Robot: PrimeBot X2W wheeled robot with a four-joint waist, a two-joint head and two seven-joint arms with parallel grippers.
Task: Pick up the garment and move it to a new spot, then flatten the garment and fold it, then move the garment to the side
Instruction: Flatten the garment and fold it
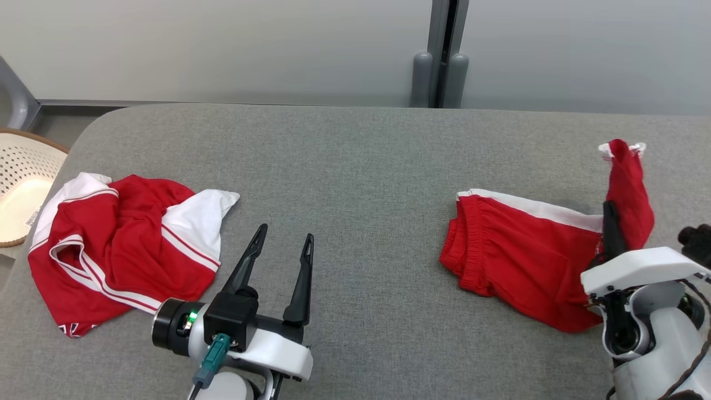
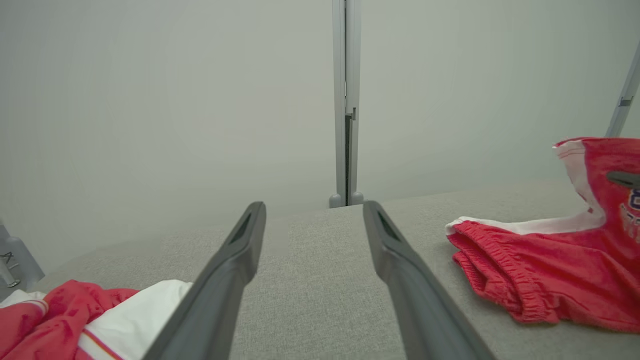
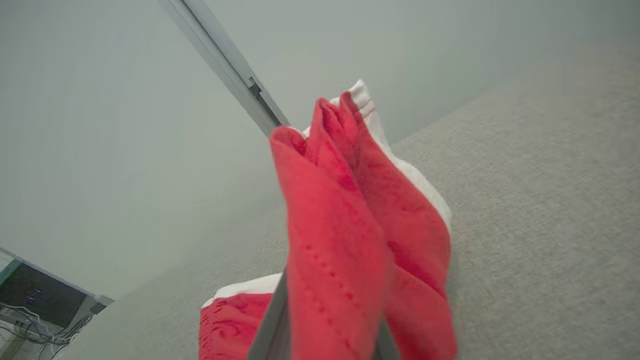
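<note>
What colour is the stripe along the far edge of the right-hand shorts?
White stripe on red shorts; the head view shows it best.

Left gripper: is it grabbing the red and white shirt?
No, the left gripper is open and empty, and the crumpled shirt lies on the grey surface beside it.

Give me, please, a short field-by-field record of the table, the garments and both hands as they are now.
surface: grey padded table
right hand: shut on the leg end of the red shorts, holding it raised above the table
rest of shorts: waistband end lying on the table, right side
left hand: open, empty, over bare table between the two garments
other garment: red and white jersey, crumpled, left side
beside table: pale perforated basket, off the left edge
</note>
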